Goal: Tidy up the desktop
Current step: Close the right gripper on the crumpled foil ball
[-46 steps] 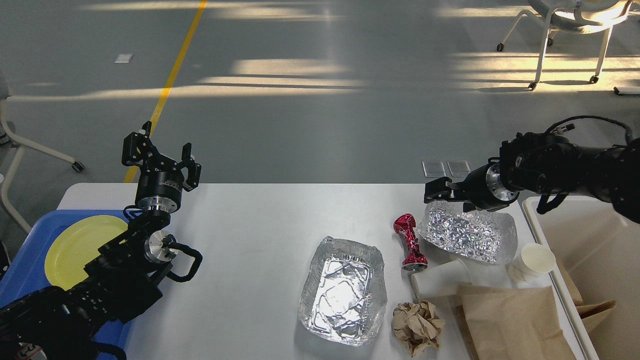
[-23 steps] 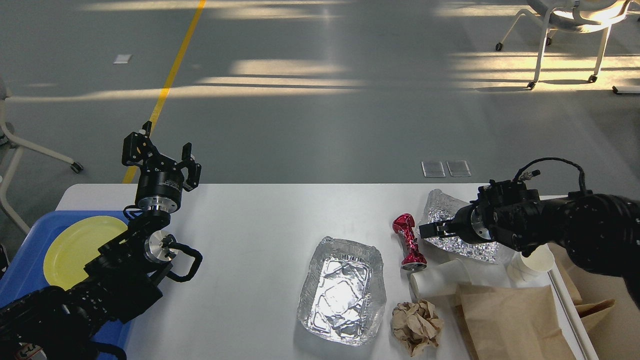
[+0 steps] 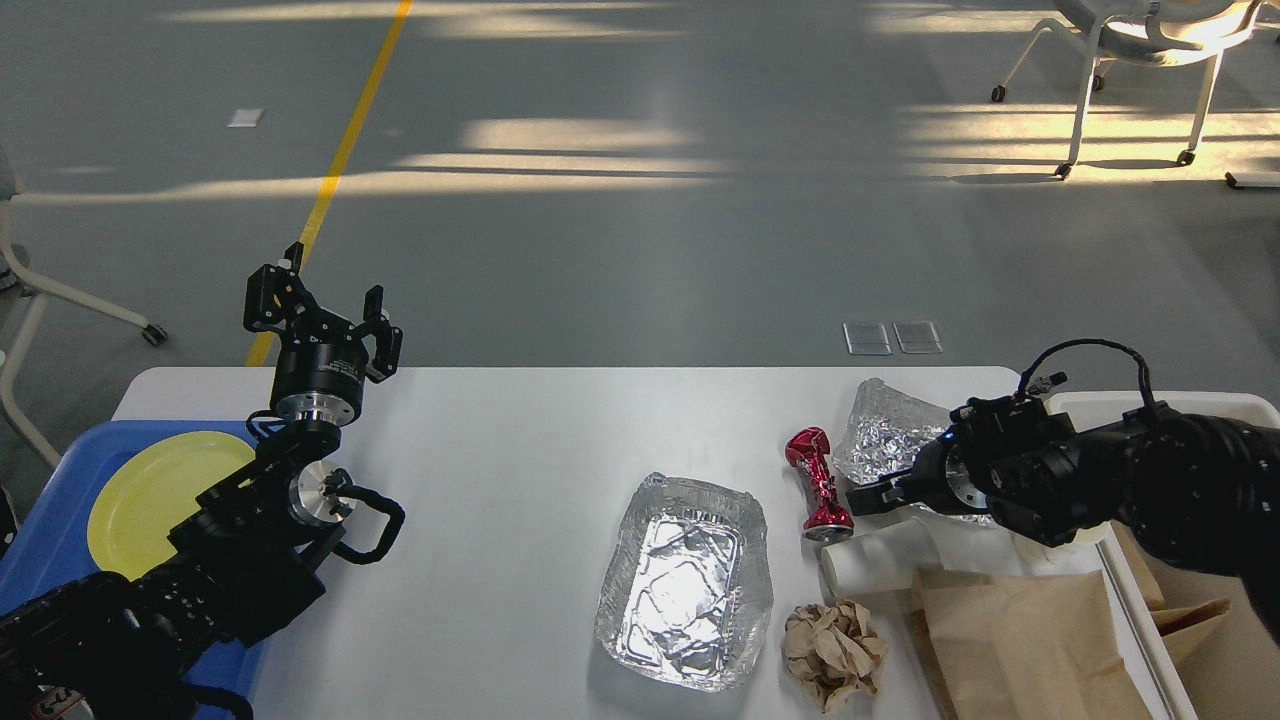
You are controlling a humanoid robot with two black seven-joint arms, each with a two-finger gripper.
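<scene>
A brown paper bag (image 3: 1030, 640) and a crumpled paper ball (image 3: 833, 654) lie nearest on the white desktop (image 3: 520, 480), which spans the view. Beyond them sits an empty foil tray (image 3: 687, 580) and a tipped paper cup (image 3: 880, 562). The right gripper (image 3: 868, 497) hangs low just beside a crushed red can (image 3: 820, 482) and crumpled foil (image 3: 890, 432); its fingers are too dark to tell apart. Far left, the left gripper (image 3: 322, 318) points level, away over the desk's far edge, fingers spread, empty, near a yellow plate (image 3: 150, 490) in a blue tray (image 3: 50, 540).
</scene>
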